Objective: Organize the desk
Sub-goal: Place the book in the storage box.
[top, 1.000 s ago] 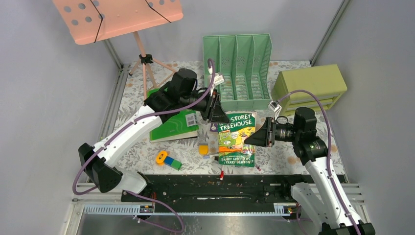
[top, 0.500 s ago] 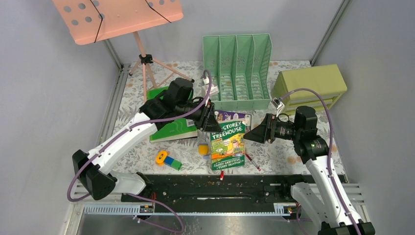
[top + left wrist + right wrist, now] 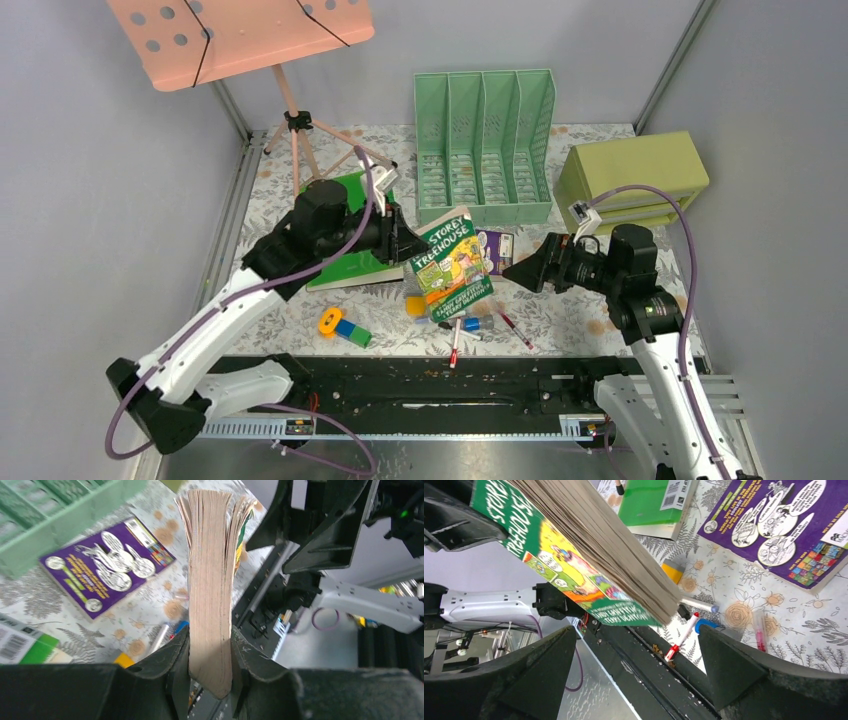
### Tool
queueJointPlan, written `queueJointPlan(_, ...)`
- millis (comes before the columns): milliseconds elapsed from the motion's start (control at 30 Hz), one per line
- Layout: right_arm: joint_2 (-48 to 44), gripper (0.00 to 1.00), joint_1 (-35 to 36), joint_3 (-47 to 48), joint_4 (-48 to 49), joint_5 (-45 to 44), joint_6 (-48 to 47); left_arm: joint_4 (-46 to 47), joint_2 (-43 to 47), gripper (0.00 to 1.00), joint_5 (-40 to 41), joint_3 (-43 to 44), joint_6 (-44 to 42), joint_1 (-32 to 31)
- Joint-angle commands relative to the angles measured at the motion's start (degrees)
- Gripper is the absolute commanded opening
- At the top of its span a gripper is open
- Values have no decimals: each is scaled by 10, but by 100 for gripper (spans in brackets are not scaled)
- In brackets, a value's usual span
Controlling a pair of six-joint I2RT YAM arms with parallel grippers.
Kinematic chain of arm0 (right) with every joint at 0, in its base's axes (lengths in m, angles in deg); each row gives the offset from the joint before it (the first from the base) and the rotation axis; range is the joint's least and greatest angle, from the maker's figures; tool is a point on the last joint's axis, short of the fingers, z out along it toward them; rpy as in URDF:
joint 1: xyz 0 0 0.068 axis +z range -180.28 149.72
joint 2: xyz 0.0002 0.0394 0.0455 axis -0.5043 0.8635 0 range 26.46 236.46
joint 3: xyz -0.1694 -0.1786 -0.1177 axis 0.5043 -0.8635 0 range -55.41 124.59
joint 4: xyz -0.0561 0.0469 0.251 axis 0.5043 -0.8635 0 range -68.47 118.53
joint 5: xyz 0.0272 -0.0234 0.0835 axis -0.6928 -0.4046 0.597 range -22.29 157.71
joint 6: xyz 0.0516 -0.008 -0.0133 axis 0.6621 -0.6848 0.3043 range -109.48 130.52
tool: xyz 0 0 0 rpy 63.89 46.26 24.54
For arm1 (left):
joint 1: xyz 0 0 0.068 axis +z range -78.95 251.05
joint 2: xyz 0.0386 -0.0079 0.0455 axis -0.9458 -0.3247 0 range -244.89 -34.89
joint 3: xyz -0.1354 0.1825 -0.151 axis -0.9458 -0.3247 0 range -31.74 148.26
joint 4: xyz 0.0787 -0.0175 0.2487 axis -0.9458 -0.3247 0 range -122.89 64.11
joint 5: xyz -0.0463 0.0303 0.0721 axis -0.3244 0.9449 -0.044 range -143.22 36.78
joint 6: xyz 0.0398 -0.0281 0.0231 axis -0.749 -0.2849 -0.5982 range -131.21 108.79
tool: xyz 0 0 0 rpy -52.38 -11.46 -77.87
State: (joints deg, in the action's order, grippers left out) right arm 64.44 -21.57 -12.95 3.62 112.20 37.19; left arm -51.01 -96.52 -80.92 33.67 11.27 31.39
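On desk [image 3: 570, 300]: two books [image 3: 497, 247]; third book [image 3: 455, 262] aloft

3 books [image 3: 452, 265] [image 3: 497, 248] [image 3: 358, 266] (1 purple), 1 rack [image 3: 484, 212]

We saw plain grey walls [image 3: 90, 200] closing in the desk [image 3: 570, 302] on three sides, with metal rails [image 3: 238, 175] along its edges. A salmon-pink music stand [image 3: 240, 35] on a tripod [image 3: 297, 122] stood at the far left corner. A pale green file rack [image 3: 485, 140] with four slots stood against the back wall, and an olive-green drawer box [image 3: 630, 165] sat at the far right. The light was even.
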Motion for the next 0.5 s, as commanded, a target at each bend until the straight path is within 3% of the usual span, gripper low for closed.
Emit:
queueJointPlan(0, -2, 100, -2, 24, -8, -39, -15, 99, 64, 0, 118, -25, 25, 3)
queueJointPlan(167, 0, 100, -2, 22, -26, -72, -21, 119, 107, 0, 195, -60, 22, 3)
queueJointPlan(467, -6, 100, -1, 8, -51, -96, -14, 107, 91, 0, 237, -46, -9, 4)
